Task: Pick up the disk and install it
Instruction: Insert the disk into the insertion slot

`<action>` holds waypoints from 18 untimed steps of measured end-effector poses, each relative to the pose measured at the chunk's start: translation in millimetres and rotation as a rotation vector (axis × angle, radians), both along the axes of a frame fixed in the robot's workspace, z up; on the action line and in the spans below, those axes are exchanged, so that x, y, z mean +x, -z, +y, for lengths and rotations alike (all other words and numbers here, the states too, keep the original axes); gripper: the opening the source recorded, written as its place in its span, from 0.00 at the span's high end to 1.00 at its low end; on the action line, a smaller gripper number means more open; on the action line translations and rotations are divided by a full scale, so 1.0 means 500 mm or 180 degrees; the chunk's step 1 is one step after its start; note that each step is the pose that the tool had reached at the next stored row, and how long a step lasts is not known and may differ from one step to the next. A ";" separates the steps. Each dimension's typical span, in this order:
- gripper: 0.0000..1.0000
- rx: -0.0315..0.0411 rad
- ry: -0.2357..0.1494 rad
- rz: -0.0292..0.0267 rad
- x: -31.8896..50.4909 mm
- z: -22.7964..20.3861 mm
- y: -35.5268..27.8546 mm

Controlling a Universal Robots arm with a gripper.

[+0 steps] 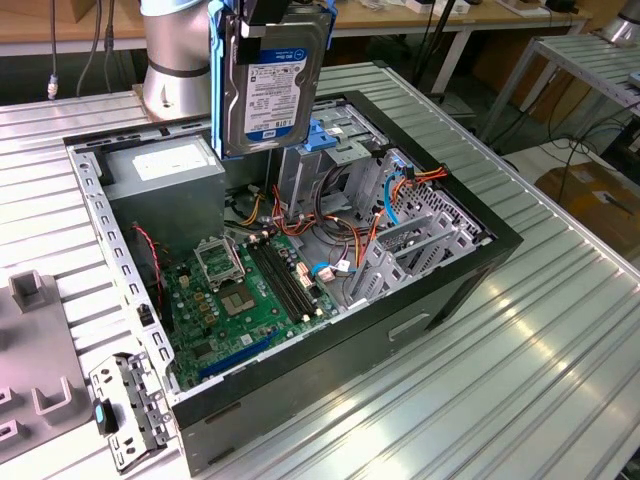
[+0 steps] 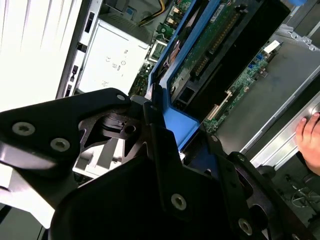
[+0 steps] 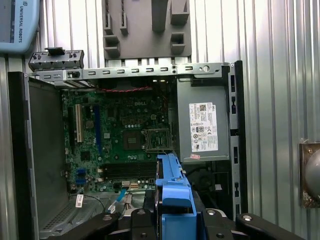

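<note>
The disk (image 1: 270, 85) hangs upright above the open computer case (image 1: 470, 270). Its white-and-blue label faces the exterior view and blue rails run along its sides. My gripper (image 1: 275, 22) is shut on its upper end at the top of the exterior view. In both wrist views the black fingers (image 2: 155, 145) clamp the blue rail (image 2: 172, 125) of the disk (image 3: 172, 192). The disk's lower edge is just above the grey drive cage (image 1: 325, 165) with its light-blue cap, at the case's far side. The motherboard (image 3: 125, 135) lies below.
A grey power supply box (image 1: 165, 170) with a white sticker sits in the case's far corner toward the exterior view's left. Orange and blue cables (image 1: 390, 200) run beside the cage. A person's hand (image 2: 310, 137) rests at the table's edge. Grey fixtures (image 1: 35, 350) lie on the ribbed table.
</note>
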State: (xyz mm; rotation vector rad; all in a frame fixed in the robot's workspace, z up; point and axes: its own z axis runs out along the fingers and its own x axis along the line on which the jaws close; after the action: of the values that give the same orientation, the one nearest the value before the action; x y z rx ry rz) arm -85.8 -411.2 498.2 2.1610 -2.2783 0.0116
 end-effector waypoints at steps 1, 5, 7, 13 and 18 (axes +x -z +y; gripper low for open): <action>0.63 0.0000 0.0000 0.0000 0.000 0.0000 0.000; 0.63 0.0000 0.0000 0.0000 0.000 -0.0037 0.000; 0.63 0.0000 0.0000 0.0000 0.000 -0.0081 0.000; 0.63 0.0001 0.0000 0.0000 0.000 -0.0220 0.000; 0.63 0.0001 0.0000 0.0000 0.000 -0.0316 0.000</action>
State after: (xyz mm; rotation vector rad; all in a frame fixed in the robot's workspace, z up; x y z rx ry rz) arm -85.8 -427.0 498.2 2.1610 -2.2785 0.0114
